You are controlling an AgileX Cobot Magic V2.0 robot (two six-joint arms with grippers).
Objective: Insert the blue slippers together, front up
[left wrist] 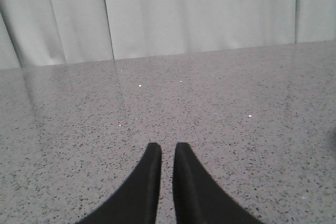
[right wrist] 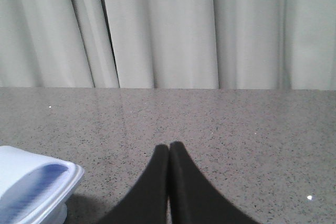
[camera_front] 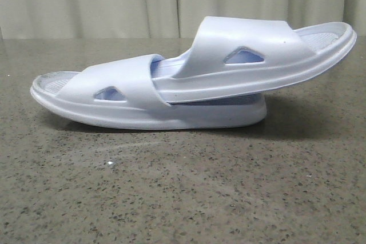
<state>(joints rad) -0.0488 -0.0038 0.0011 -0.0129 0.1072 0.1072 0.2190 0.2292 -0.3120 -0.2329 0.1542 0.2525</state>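
Note:
The blue slippers are nested on the speckled table in the front view. The lower slipper (camera_front: 131, 112) lies flat. The upper slipper (camera_front: 251, 55) has one end pushed under the lower one's strap, and its other end rises to the right. Neither gripper shows in the front view. In the left wrist view my left gripper (left wrist: 167, 148) hovers over bare table, its fingers a narrow gap apart with nothing between them. My right gripper (right wrist: 169, 146) has its fingertips touching and holds nothing. One end of a slipper (right wrist: 31, 182) shows beside it, apart from it.
The grey speckled table (camera_front: 183, 198) runs back to a pale pleated curtain (camera_front: 114, 4) behind it. Nothing else stands on the table in any view.

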